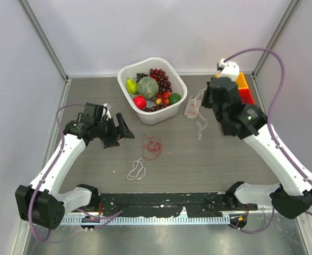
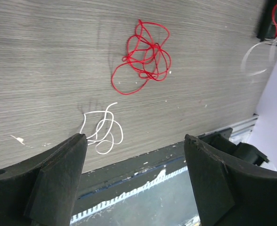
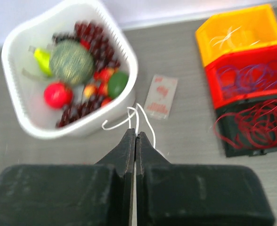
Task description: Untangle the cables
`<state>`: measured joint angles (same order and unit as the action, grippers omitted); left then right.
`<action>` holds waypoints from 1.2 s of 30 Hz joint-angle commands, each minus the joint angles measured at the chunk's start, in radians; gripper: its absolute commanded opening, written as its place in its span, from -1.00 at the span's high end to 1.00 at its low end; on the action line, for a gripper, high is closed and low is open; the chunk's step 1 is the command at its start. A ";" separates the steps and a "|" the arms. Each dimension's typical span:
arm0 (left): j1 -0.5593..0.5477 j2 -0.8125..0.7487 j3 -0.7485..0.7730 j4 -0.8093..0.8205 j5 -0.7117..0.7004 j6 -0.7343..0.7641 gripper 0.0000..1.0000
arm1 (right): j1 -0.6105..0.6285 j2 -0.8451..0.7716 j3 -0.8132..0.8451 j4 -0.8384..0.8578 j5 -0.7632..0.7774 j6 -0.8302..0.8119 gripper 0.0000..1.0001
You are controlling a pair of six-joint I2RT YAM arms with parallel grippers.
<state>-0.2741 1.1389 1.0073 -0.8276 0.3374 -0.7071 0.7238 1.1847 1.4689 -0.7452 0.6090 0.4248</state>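
A tangled red cable [image 1: 152,144] and a small white cable [image 1: 137,170] lie apart on the grey table; both show in the left wrist view, red [image 2: 145,52] and white [image 2: 103,129]. My left gripper [image 1: 120,127] is open and empty, held above the table left of the red cable, its jaws [image 2: 134,141] wide apart. My right gripper [image 3: 136,133] is shut on another white cable [image 3: 141,117], which hangs from it [image 1: 200,125] right of the basket. No purple-blue cable lies loose on the table.
A white fruit basket [image 1: 180,79] stands at the back centre. A small packet [image 3: 160,96] lies beside it. At the back right stand an orange bin [image 3: 237,30] with white cables, a red bin [image 3: 251,75] with purple-blue ones, a black bin [image 3: 256,127] with red ones.
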 commanded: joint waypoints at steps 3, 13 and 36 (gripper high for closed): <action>0.004 -0.073 -0.018 0.036 0.117 -0.025 -0.80 | -0.263 0.130 0.218 0.096 -0.126 -0.110 0.99; 0.003 -0.168 -0.075 -0.005 0.132 0.000 -0.86 | -0.572 0.446 0.560 0.130 -0.159 -0.183 0.99; 0.004 -0.093 0.001 -0.090 0.126 0.113 -0.88 | -0.828 0.768 0.832 0.153 -0.336 -0.107 0.99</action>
<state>-0.2741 1.0328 0.9604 -0.9279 0.4351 -0.6174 -0.1120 2.0209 2.1632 -0.6163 0.2955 0.3099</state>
